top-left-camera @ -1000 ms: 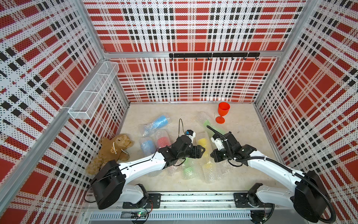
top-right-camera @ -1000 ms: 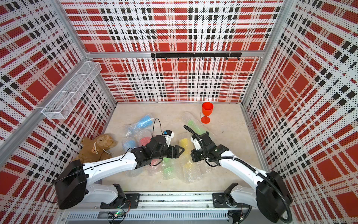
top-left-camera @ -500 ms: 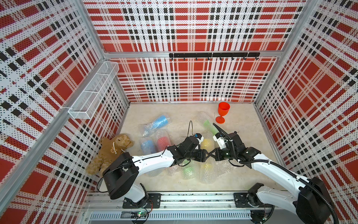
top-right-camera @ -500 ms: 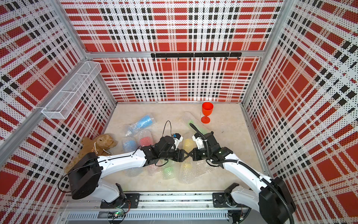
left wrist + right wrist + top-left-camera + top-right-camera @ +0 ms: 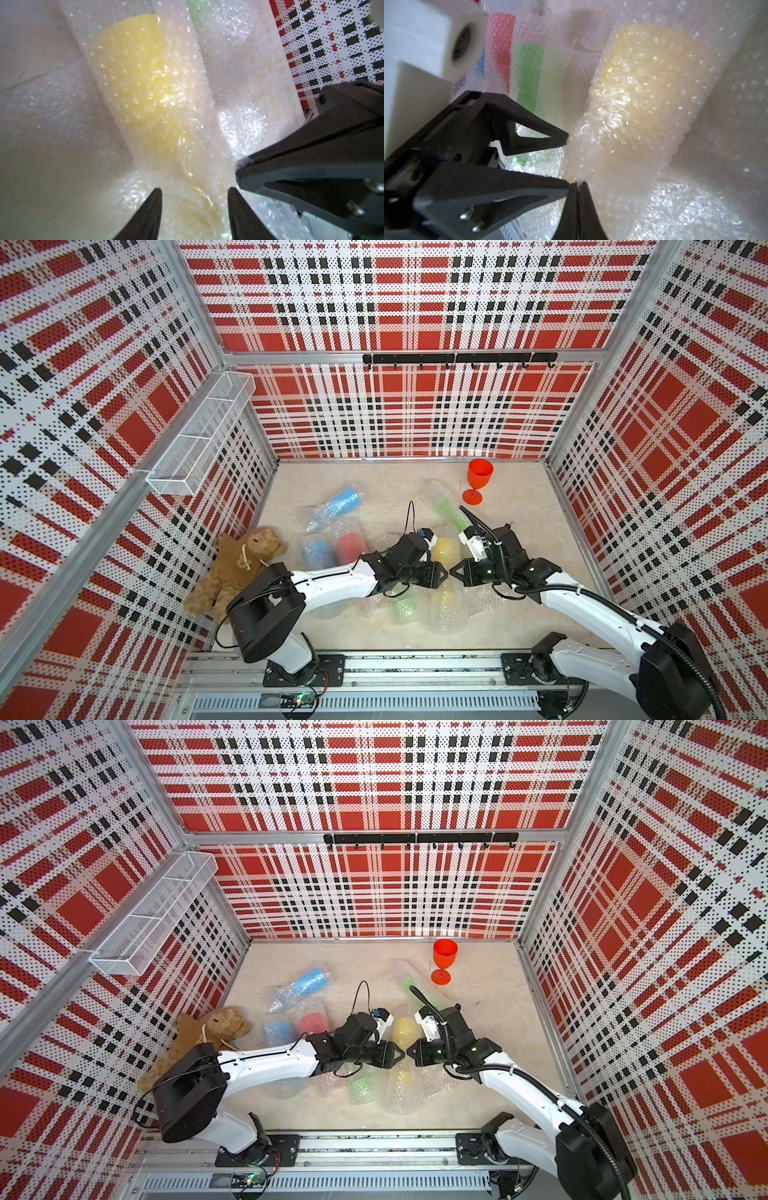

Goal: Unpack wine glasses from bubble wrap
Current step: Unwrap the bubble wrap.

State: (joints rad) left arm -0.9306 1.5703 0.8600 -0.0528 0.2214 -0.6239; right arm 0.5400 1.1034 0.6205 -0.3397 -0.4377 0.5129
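The left tool [image 5: 444, 575] is now further right than a second ago, at the middle of the tabletop [image 5: 528, 526], tip to tip with the right tool [image 5: 453, 575]. Its jaws, wide a second ago, are narrower now, about halfway. In the left wrist view they stand on either side of the thin end of the wrapped yellow goblet [image 5: 137, 83], with bubble wrap [image 5: 193, 149] bulging between them. No firm pinch shows yet.

The right tool [image 5: 577, 183] has also come slightly nearer and is closed. A sliver of the clear wrap shows between its fingertips in the right wrist view, so it is holding an edge of the yellow goblet's wrap.

The yellow goblet [image 5: 444, 549] lies on its side, still fully wrapped, its cup pointing far and its thin end at the two tools.

Both tools therefore now sit on the same parcel. This looks like the set-up for pulling the sheet open, with one side anchoring while the other peels. The wrap is slippery and springy, so a shallow bite could slide off.

Only one red goblet [image 5: 479, 479] stands unwrapped, upright at the far right. Wrapped blue, red and green parcels still lie to the left and near side, so most of the task remains.
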